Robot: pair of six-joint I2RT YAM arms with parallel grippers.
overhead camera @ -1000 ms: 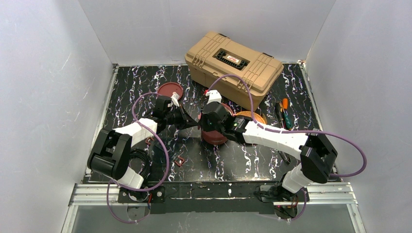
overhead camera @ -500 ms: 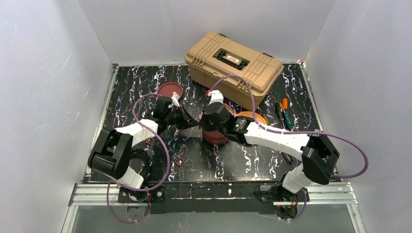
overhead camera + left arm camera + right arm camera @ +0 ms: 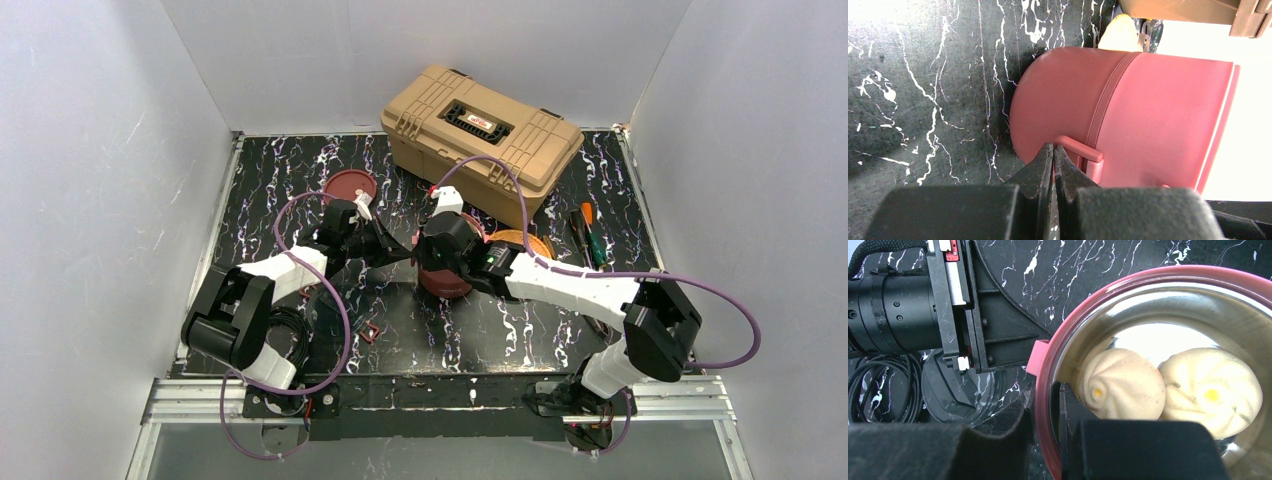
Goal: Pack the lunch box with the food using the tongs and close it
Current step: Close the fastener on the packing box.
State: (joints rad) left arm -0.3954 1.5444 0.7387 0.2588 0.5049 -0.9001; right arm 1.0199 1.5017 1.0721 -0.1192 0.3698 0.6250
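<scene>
- We see the lunch box [image 3: 442, 280] at the middle of the counter [image 3: 290, 165], between both arms, with two buns [image 3: 1123, 385] in its open top bowl.
- Our right fingers [image 3: 1068, 405] are clamped on its rim.
- Our left fingers [image 3: 1040, 167] are pressed together and touch its side tab [image 3: 1080, 150] from the left.

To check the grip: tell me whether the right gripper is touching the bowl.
Touching. Right wrist view: the right gripper clamps its jaws on the rim of the bowl, one inside, one outside, no gap.
</scene>
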